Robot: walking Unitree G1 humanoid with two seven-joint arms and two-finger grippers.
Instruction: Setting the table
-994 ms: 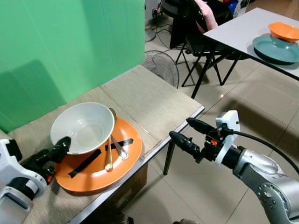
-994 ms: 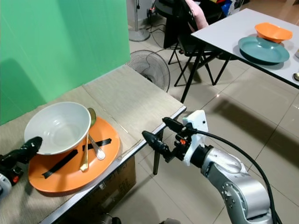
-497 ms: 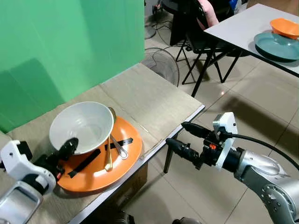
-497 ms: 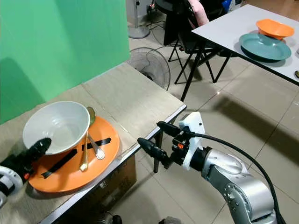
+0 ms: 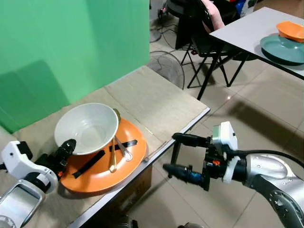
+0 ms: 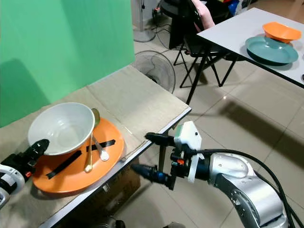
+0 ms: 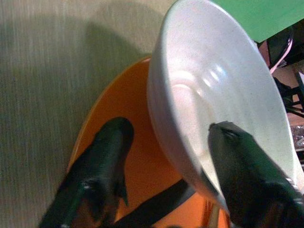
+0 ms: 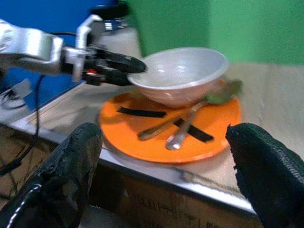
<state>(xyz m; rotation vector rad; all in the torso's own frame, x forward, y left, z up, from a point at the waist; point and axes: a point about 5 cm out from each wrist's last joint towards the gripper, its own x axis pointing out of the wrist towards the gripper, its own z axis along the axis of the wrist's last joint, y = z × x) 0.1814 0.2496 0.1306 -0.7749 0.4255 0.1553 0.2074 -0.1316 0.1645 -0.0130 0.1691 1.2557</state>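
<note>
A white bowl (image 5: 87, 127) sits tilted on an orange plate (image 5: 102, 164) on the beige table (image 5: 152, 102). A gold spoon (image 5: 112, 159) and a silver spoon (image 5: 123, 150) lie on the plate beside the bowl, across black tape strips. My left gripper (image 5: 65, 148) is open at the bowl's near-left rim. In the left wrist view one finger (image 7: 102, 156) rests over the plate outside the bowl (image 7: 213, 104) and the other reaches inside it. My right gripper (image 6: 141, 152) is open, off the table's front edge over the floor, pointing at the plate (image 8: 142, 137).
A second grey table (image 5: 237, 31) at the back right carries a teal plate (image 5: 281, 47) and an orange bowl (image 5: 290, 29). A black chair (image 5: 204, 33) and a floor fan (image 5: 166, 66) stand behind the beige table. A green screen rises on the left.
My right gripper has swung left toward the table's edge, its fingers now one above the other. My left gripper has shifted slightly at the bowl's rim.
</note>
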